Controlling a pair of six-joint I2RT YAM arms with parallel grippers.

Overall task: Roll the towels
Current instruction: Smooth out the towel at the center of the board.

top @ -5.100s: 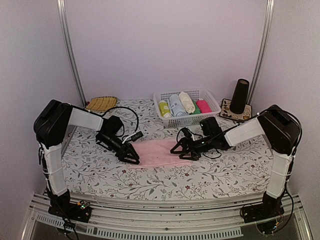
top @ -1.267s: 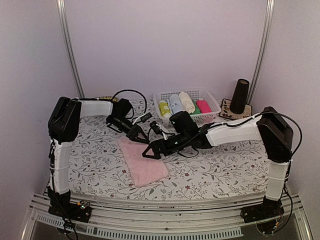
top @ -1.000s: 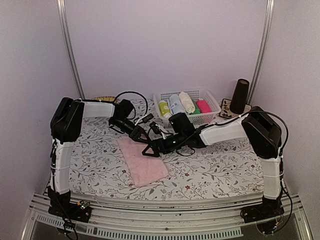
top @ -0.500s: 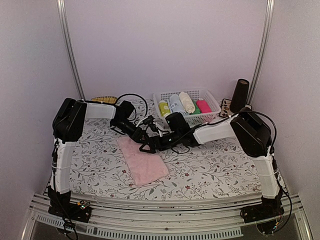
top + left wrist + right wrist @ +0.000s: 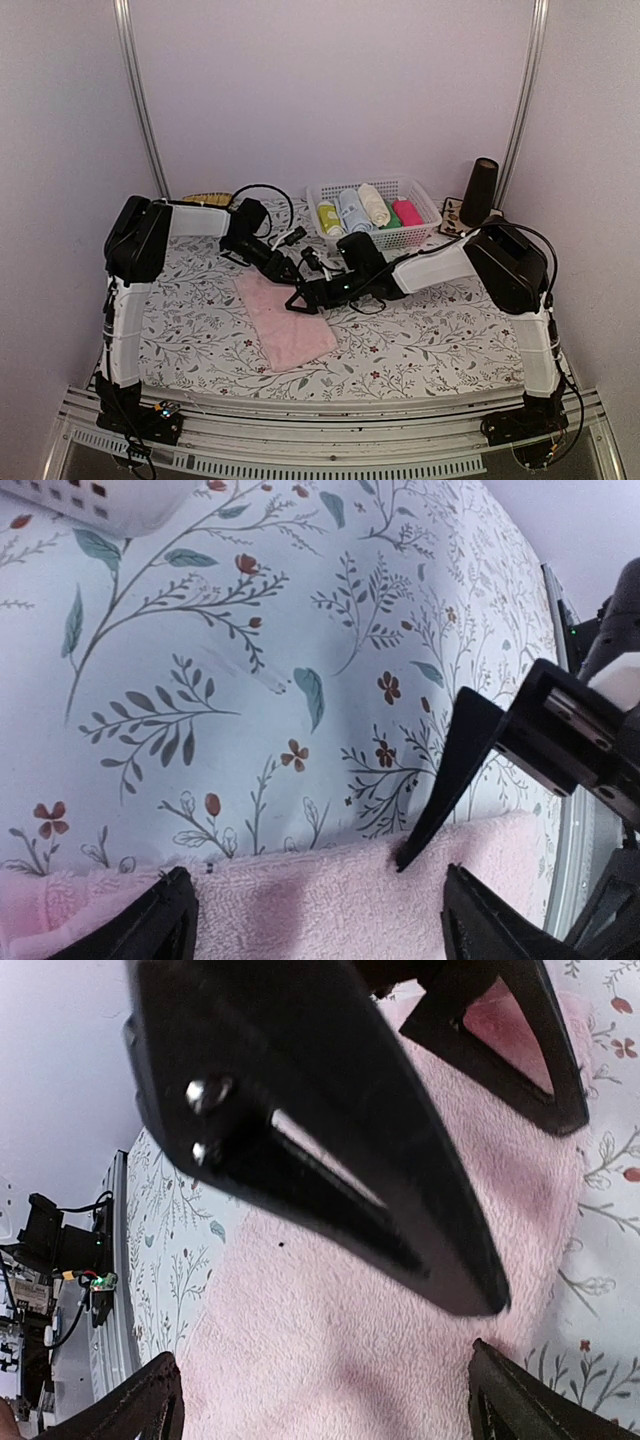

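Observation:
The pale pink towel [image 5: 288,322] lies flat and slanted on the floral cloth, left of centre. My left gripper [image 5: 284,274] is open at its far edge, and my right gripper [image 5: 302,303] is open just right of it, both low over the towel's far end. In the left wrist view the towel [image 5: 330,905] spans my open left gripper [image 5: 320,925], and a right finger [image 5: 450,770] touches its edge. In the right wrist view the towel [image 5: 350,1340] fills my open right gripper [image 5: 325,1405], under the left fingers [image 5: 330,1130]. A cream roll [image 5: 373,203] lies in the basket.
A white basket [image 5: 428,214] at the back holds yellow-green, light blue, green and magenta rolls beside the cream one. A black cone [image 5: 481,190] stands on a mat at the back right. A yellow woven pad [image 5: 205,199] lies at the back left.
The pink towel went from lying across the centre to slanting left of centre. Both grippers moved to its far end; in the last half second the right gripper shifted slightly right.

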